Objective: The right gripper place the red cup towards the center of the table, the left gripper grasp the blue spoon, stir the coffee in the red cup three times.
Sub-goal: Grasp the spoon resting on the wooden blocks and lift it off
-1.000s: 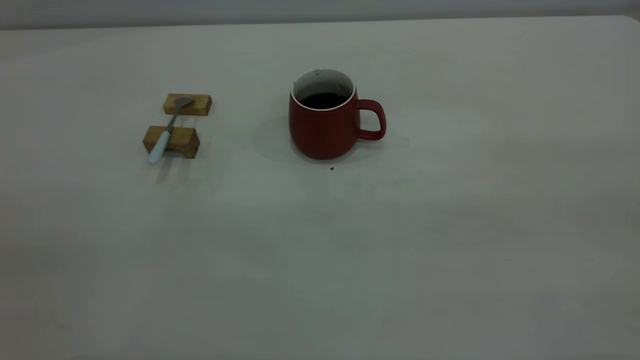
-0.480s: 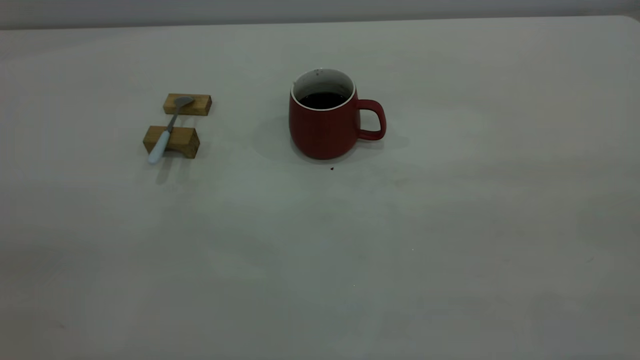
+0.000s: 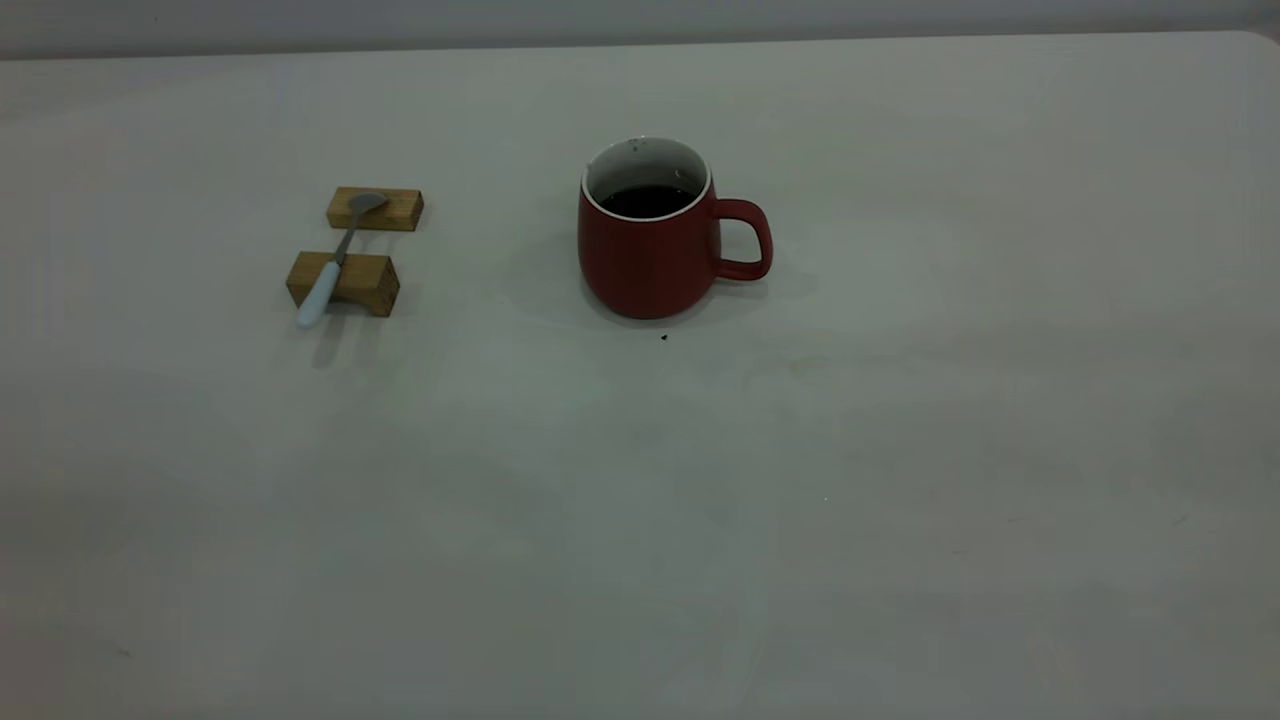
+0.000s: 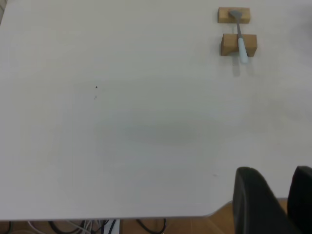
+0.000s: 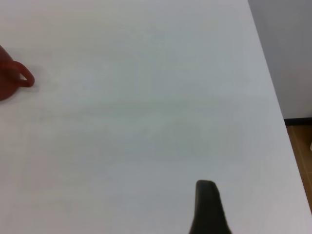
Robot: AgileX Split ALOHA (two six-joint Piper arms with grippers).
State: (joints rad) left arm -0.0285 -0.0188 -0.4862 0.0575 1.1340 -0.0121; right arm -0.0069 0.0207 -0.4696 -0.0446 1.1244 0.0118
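The red cup stands upright on the table, closer to the far edge than the near one and roughly midway between the left and right edges, its loop handle pointing toward the right edge. Inside it, the coffee sits dark and flat, well below the white rim — bare white lining shows above it. A tiny dark speck lies on the table just on the near side of the cup.

Over toward the left edge, two wooden blocks lie one behind the other, a small gap between them. The blue spoon bridges them — bowl resting on the far block, pale handle across the near block with its end jutting out past it.

The left gripper hangs over the table's near edge, well apart from the spoon, its two dark fingers parted and holding nothing. The right gripper shows only a single dark finger above bare table, far from the cup; whether it is open or closed cannot be told.
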